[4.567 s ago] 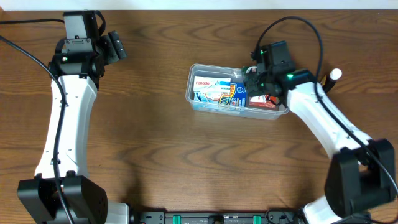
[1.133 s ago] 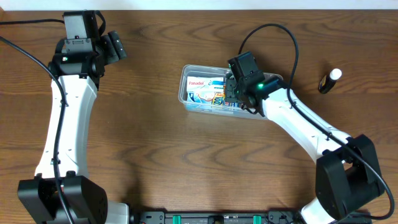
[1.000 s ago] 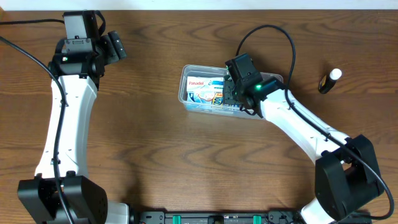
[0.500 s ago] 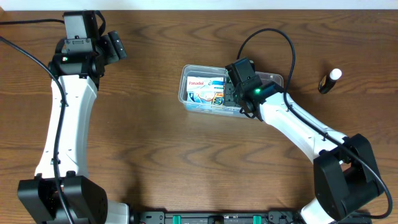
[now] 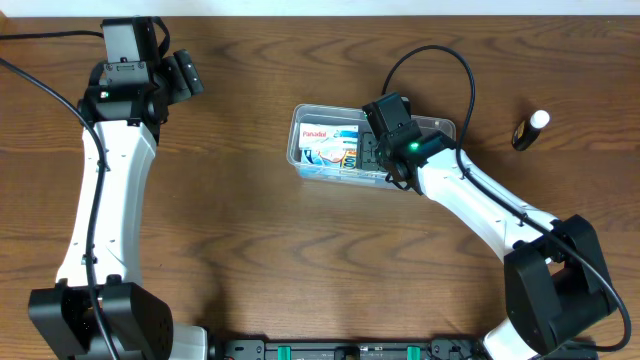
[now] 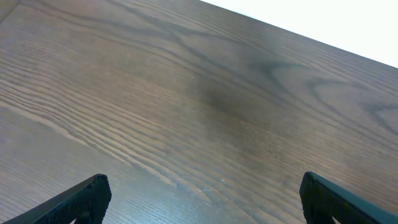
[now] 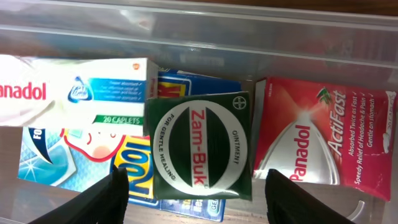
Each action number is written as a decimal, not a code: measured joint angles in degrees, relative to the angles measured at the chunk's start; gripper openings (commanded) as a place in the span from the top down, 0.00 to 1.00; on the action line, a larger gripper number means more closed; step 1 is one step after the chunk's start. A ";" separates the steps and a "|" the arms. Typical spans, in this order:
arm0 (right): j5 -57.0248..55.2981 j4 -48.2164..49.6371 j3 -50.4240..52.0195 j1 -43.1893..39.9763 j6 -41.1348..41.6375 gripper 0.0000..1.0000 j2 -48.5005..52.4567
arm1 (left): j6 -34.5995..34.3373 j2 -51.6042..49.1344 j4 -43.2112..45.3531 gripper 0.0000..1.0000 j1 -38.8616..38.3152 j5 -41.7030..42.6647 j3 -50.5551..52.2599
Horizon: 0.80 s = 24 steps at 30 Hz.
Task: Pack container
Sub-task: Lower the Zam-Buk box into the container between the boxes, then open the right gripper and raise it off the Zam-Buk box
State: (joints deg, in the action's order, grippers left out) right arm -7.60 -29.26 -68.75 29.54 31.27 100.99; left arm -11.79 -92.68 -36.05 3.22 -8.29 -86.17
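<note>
I read my right gripper (image 7: 198, 191), fingers apart, poised over the green Zam-Buk box (image 7: 199, 146) inside the container (image 5: 300, 140) mid-table, and my left gripper (image 6: 202, 199), fingers likewise spread, above the wooden table (image 6: 186, 93) far left.

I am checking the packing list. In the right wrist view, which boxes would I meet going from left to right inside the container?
In the container: white Panadol box → green Zam-Buk box → red Panadol ActiFast box. The blue boxes underneath overlap the others, so I leave them out.
</note>
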 measured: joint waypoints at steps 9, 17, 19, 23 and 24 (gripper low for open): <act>0.00 0.50 -0.02 0.00 -1.57 0.41 0.00 | 0.00 0.00 0.00 0.02 0.00 0.00 0.00; -0.04 -6.27 -0.72 0.00 -5.55 0.48 -5.05 | 0.00 0.02 0.00 0.02 0.00 0.00 0.00; -0.11 -8.13 -1.11 0.00 -6.38 0.62 -8.66 | -0.02 0.00 0.00 0.02 0.00 0.00 0.00; -0.33 -12.66 -2.34 0.00 -7.37 0.99 -14.01 | 0.00 0.00 0.00 0.02 0.00 0.00 0.00; -0.37 -14.10 -2.54 0.00 -7.26 0.99 -14.64 | 0.00 0.02 0.00 0.02 0.00 0.00 0.00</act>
State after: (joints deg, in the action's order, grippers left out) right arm -7.97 -43.35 -71.29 29.54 24.01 86.35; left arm -11.79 -92.66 -36.05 3.22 -8.29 -86.17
